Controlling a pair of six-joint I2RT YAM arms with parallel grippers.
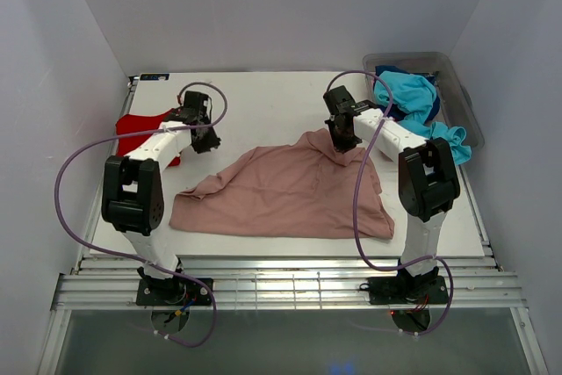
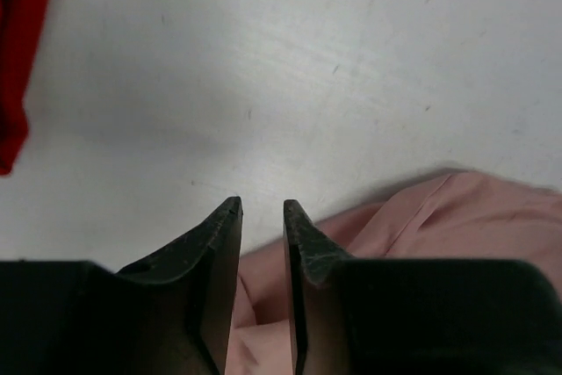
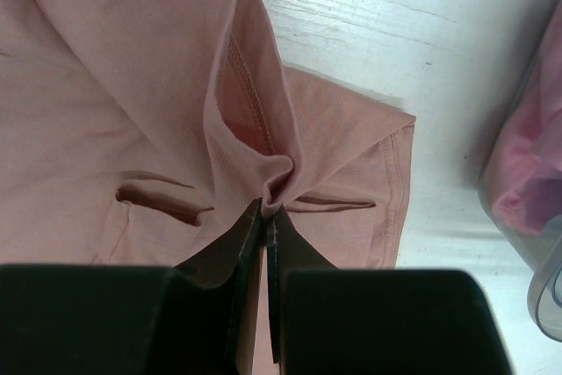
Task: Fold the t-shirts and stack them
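Note:
A large dusty-pink t-shirt lies rumpled across the middle of the white table. My right gripper is shut on a bunched fold near its far right edge; the pinch gathers the cloth next to a stitched hem. My left gripper hovers over bare table just past the shirt's far left corner, its jaws apart with nothing between them and pink cloth below. A red t-shirt lies at the far left. A turquoise t-shirt spills from the bin over a navy one.
The clear grey plastic bin stands at the back right, close to my right arm. Its wall shows bright pink cloth inside. White walls close in the table on three sides. A metal rail runs along the near edge.

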